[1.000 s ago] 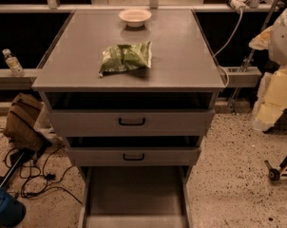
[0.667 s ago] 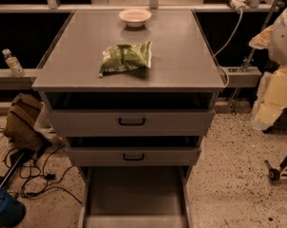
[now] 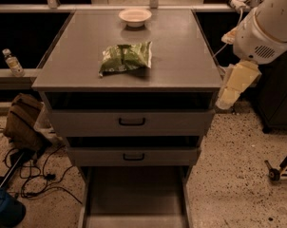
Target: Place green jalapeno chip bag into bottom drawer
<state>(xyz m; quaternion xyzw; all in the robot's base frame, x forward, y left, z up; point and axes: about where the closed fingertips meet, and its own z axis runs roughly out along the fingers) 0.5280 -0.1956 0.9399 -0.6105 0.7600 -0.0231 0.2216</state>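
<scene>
Speckled flooring surrounds a grey three-drawer cabinet [image 3: 181,56], with cables and a brown bag on the floor at far left. Gripper [image 3: 231,91] hangs off the cabinet's right side, about level with its top edge; whether it is spread or closed cannot be told, and it carries nothing visible. Green jalapeno chip bag [image 3: 126,57] lies flat on the cabinet top, well apart to the gripper's left and slightly beyond it, near the centre. A white bowl [image 3: 135,16] sits farther back, apart from the bag. Bottom drawer [image 3: 134,198] stands open below and to the gripper's left, its tray bare as far as seen. Assessment: the approach step is in hand; pick-up not yet begun. The next move calls for travel leftward over the top, then descent onto the bag. Its long axis runs roughly left to right, the right end angled slightly rearward.
</scene>
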